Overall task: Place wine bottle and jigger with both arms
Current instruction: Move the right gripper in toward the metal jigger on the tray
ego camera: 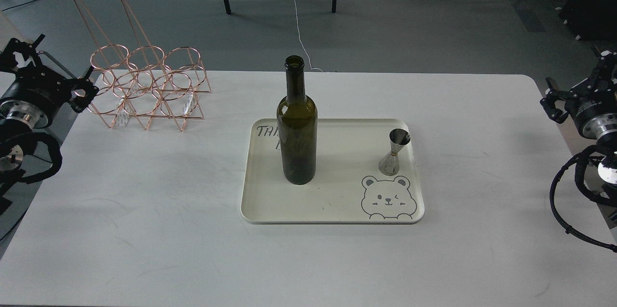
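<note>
both end effectors, left (79, 92) and right (554, 104), sitting wide, grippers open; bottle (297, 128) standing tall on tray (332, 210), risking tipping onto jigger (395, 152).

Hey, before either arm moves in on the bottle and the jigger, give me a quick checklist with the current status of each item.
1. Wine bottle upright on the cream tray: ok.
2. Jigger upright near the tray's right edge, apart from the bottle: ok.
3. Left hand off the bottle, at the table's left edge beside the copper wire rack: ok, though the rack is close.
4. Right hand off the jigger, at the table's right edge: ok.
5. Both hands open for a grasp: ok.
6. Open path from each hand to its item over the white table: ok for the right hand, but the rack stands between the left hand and the bottle.
</note>
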Robot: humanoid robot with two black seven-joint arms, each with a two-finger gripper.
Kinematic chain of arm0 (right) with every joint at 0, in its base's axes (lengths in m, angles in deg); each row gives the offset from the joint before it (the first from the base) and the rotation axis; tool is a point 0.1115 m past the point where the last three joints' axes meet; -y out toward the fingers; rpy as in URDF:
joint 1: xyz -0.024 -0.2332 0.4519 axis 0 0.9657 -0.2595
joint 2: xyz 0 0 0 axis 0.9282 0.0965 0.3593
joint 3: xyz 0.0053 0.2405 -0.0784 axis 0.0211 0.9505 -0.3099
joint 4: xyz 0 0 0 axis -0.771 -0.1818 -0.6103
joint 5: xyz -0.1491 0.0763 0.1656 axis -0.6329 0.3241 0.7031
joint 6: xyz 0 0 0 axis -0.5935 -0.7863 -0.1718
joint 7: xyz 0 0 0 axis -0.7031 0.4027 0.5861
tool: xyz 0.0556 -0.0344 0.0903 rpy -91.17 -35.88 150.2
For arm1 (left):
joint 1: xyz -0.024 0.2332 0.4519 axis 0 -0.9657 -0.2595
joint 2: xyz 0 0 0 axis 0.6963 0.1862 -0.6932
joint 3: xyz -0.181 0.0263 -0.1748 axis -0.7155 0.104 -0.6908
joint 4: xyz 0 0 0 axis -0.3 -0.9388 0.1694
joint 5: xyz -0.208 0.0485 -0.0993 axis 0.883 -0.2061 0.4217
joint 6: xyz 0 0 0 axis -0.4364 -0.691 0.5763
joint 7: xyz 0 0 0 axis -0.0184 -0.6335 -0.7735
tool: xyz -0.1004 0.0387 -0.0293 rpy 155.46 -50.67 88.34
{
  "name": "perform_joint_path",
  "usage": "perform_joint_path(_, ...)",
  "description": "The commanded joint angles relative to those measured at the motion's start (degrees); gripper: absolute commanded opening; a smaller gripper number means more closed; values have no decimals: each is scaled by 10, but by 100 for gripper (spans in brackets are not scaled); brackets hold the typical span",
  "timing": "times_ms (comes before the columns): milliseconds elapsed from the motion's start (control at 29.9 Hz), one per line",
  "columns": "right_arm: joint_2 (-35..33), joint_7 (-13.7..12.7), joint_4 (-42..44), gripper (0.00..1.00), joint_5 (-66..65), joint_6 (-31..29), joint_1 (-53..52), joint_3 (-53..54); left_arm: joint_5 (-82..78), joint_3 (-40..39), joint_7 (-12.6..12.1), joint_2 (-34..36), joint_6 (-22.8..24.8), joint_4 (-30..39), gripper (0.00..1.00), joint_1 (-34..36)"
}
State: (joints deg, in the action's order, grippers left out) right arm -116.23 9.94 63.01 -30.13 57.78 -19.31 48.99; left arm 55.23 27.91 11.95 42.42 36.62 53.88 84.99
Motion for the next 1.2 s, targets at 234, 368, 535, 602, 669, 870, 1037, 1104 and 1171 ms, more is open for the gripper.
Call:
perform_joint_path(234, 7, 2, -12, 99, -8, 1, 1, -12, 0, -1, 0, -2, 10, 0, 98, 3)
perform_joint_path(368, -21, 4, -53, 99, -16, 2, 0, -42, 0, -2, 0, -3, 11, 0, 98, 6)
perform_joint_path(535, -114, 11, -192, 99, -49, 48, 5, -76, 0, -10, -1, -4, 10, 0, 98, 10)
perform_joint_path(602, -150, 19, -256, 99, -89, 92, 11, -83, 0, -14, -2, -4, 9, 1, 98, 11)
perform_joint_path(669, -179, 23, -329, 99, -145, 133, 22, -86, 0, -14, -2, -4, 9, 1, 98, 13)
perform_joint_path(870, -252, 24, -508, 98, -385, 253, 71, -91, -1, -14, -2, -5, 9, 1, 98, 16)
perform_joint_path(1037, -274, 24, -568, 98, -552, 324, 99, -94, -2, -14, -2, -5, 9, 2, 98, 17)
perform_joint_path(1104, -273, 24, -575, 98, -641, 351, 113, -98, -2, -14, -2, -4, 9, 2, 98, 17)
perform_joint_path(1171, -269, 25, -573, 97, -743, 378, 120, -112, -2, -13, -2, -3, 10, 2, 98, 17)
